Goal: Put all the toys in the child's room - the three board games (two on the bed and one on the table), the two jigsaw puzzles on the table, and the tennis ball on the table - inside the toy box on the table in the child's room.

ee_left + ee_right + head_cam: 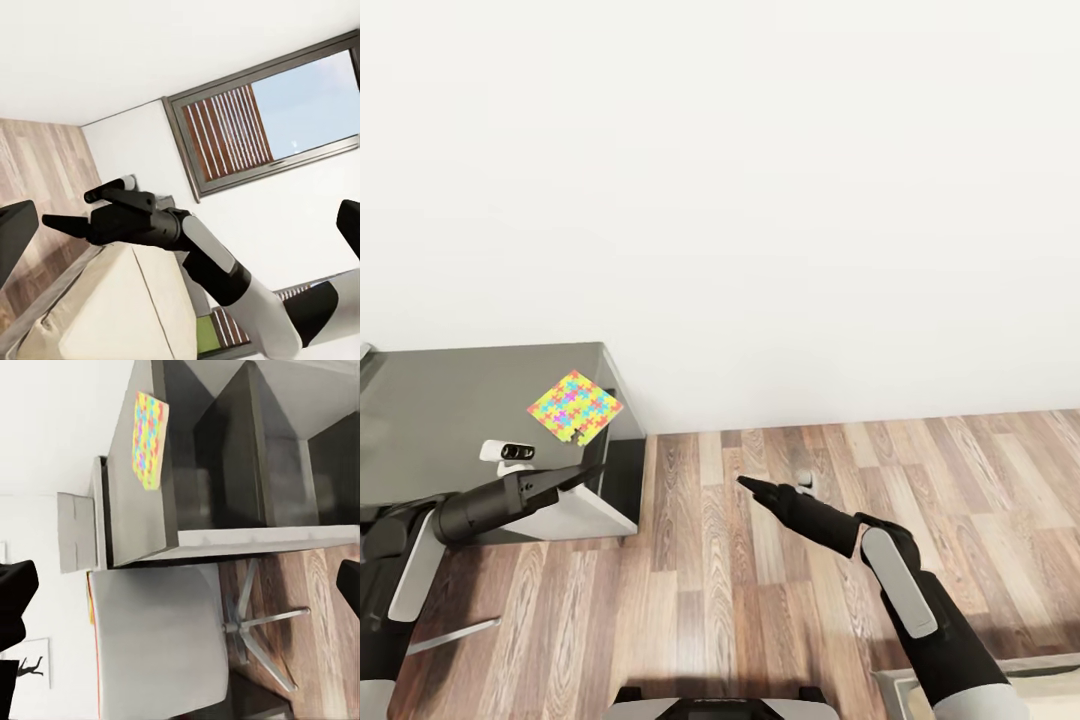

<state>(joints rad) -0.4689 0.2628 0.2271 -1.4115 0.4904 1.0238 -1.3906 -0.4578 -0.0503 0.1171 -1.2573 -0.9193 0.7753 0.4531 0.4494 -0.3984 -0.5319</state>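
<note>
One jigsaw puzzle (pixel 574 404) is seen lying flat near the table's (pixel 450 410) corner. Both the left gripper (pixel 565 478) and right gripper (pixel 752 486) are held empty over the floor (pixel 760 600), fingers spread apart.

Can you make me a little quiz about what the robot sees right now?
1. True or false: the jigsaw puzzle lies on the dark table.
2. Which pincer is nearer the puzzle: A) left pincer B) right pincer?
3. Fill in: the floor is made of ____ planks.

Key: 1 true; 2 A; 3 wood.
</note>
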